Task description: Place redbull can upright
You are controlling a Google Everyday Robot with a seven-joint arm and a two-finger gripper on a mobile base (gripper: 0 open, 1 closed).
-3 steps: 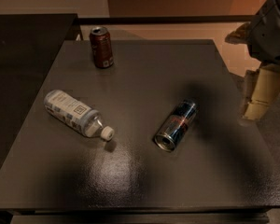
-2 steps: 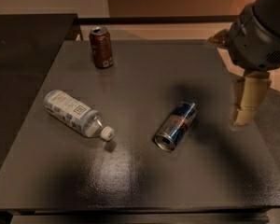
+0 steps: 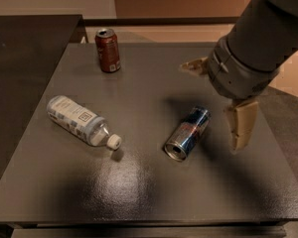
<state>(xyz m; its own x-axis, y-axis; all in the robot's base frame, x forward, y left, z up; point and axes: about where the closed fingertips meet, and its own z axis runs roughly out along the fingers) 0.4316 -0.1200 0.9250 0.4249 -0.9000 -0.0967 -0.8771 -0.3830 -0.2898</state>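
The redbull can [image 3: 187, 134] lies on its side on the dark grey table [image 3: 154, 192], right of centre, with its open silver end toward the front left. It is slim, with blue and silver panels. My gripper [image 3: 209, 107] hangs over the table just above and to the right of the can, apart from it. Its two beige fingers are spread wide: one finger [image 3: 192, 66] points left behind the can, the other [image 3: 240, 125] points down on the can's right. The gripper holds nothing.
A dark red soda can [image 3: 108, 50] stands upright at the table's back left. A clear plastic bottle with a white cap [image 3: 81, 121] lies on its side at the left. A second dark surface [image 3: 25, 48] adjoins the table on the left.
The arm has moved left and forward from the table's right edge to just beside the redbull can. The cans and the bottle have not moved.
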